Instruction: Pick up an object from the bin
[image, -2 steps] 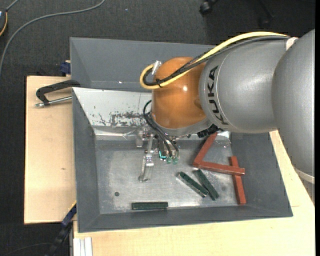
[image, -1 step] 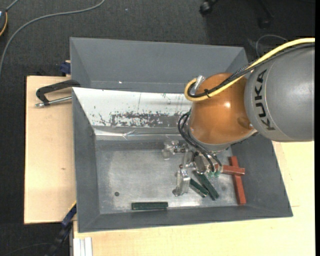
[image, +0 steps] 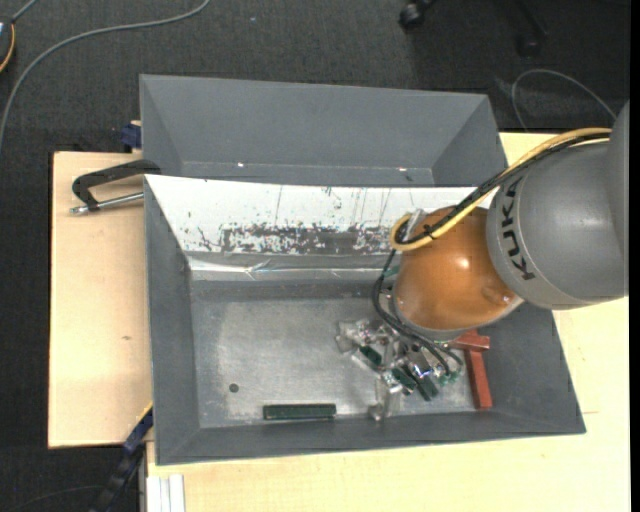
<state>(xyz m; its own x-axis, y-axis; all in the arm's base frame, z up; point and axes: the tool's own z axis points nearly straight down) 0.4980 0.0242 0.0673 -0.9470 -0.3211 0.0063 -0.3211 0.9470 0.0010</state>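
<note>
Claw (image: 392, 385) of KUKA arm (image: 560, 240) is hanging low over front-right floor of bin (image: 170, 330), opening can't be told, w/ dark bar (image: 300, 411) lying near it toward view-left, long axis along front wall, and red stick (image: 480, 378) lying close on opp. side, pointing front-to-back.

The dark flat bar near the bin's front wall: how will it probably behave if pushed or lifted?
The dark bar looks straight and even, so it is probably stiff. It lies flat on the bin floor, so a push should slide it rather than roll it. Being thin and low, it may be hard to grip from above.
</note>
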